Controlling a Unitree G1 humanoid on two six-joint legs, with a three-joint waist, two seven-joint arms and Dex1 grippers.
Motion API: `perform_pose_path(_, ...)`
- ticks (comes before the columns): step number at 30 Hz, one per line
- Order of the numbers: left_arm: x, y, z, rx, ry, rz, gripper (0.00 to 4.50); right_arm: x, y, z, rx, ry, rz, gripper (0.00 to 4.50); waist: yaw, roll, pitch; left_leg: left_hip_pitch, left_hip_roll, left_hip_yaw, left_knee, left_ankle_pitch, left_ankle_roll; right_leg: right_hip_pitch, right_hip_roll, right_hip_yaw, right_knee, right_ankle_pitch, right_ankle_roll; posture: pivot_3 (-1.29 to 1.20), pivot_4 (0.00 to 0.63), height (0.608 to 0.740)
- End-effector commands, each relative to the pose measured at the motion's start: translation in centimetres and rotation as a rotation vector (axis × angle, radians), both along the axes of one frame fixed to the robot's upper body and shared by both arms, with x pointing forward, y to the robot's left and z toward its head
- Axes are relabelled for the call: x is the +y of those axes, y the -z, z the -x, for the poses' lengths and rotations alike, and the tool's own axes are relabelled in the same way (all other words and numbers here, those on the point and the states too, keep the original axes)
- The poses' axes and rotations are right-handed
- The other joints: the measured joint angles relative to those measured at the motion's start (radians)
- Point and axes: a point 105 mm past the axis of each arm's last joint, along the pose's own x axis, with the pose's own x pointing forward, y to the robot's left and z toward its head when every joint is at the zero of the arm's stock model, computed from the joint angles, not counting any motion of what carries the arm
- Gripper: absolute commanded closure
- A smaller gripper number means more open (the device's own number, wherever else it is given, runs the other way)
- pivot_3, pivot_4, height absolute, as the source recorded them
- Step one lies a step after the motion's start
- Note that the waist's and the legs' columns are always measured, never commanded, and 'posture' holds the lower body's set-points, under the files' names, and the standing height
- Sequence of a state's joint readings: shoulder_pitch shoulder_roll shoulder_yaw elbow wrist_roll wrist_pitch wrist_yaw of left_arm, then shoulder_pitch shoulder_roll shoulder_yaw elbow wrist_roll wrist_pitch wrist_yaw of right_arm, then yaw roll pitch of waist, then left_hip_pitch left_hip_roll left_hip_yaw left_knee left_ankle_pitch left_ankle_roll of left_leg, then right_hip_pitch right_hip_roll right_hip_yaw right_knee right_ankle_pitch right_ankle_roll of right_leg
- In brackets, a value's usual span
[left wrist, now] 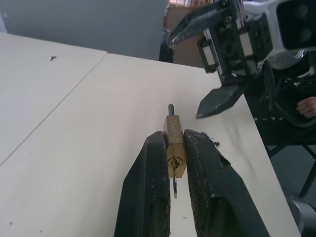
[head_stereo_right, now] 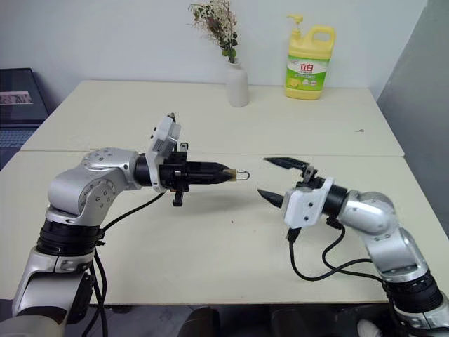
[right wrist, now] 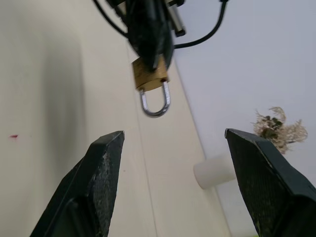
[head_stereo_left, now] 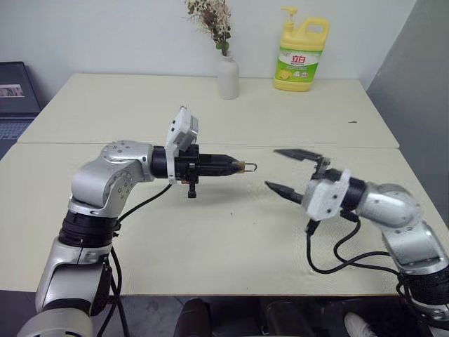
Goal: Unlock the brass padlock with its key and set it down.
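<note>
Left gripper (head_stereo_left: 235, 166): centre of frame, held level above the table (head_stereo_left: 210, 232), black fingers (left wrist: 148, 197) clamped on the brass padlock (left wrist: 175, 148).
Brass padlock: pinched at the finger ends, silver shackle loop (right wrist: 155, 102) projecting beyond them toward the right of frame, keyhole face toward the wrist; clear of the tabletop.
Right gripper (head_stereo_left: 284, 170): right of centre, fingers spread wide apart, empty, facing the shackle, a gap between.
Rear edge, upper centre: white vase (head_stereo_left: 227, 76) with dried sprigs.
Upper right: yellow detergent bottle (head_stereo_left: 302, 56).
</note>
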State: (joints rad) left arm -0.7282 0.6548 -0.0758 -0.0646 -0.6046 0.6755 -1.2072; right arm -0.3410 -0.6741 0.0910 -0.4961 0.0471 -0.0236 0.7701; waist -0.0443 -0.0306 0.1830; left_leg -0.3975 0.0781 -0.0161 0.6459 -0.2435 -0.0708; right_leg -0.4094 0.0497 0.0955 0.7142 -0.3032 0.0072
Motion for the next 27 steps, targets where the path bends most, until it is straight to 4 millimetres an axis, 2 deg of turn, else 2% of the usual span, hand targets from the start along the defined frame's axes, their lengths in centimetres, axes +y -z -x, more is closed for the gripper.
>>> perform_pose_path(1,0.0,-1.7,0.0,-0.07,0.006,0.009,4.32,1.2,-2.0,1.8,0.08,-0.088,-0.082,2.41,0.0,0.0,0.0,0.0,0.0,0.0,0.0,0.0,0.0,0.0,0.0,0.0,0.0,0.0,0.0,0.0,0.15,0.74)
perform_pose_path(7,-0.3,-2.1,0.1,-0.09,0.01,0.0,4.32,2.5,-1.8,2.3,0.136,-0.153,-0.049,4.49,0.0,0.0,0.0,0.0,0.0,0.0,0.0,0.0,0.0,0.0,0.0,0.0,0.0,-0.002,0.004,0.0,0.15,0.74)
perform_pose_path(15,-0.5,-2.0,0.5,-0.094,0.033,-0.013,4.32,3.3,-1.3,1.3,0.151,-0.161,-0.014,4.5,0.0,0.0,0.0,-0.001,0.0,0.0,0.0,0.0,0.0,0.0,0.0,-0.001,-0.001,-0.003,0.005,0.0,0.15,0.74)
perform_pose_path(27,-0.4,-1.8,1.1,-0.081,0.053,-0.022,4.32,2.8,-1.4,-0.6,0.113,-0.117,0.009,4.5,0.0,0.0,0.0,-0.001,0.0,0.0,0.0,0.0,0.0,0.0,0.0,0.0,-0.001,-0.003,0.005,0.0,0.15,0.74)
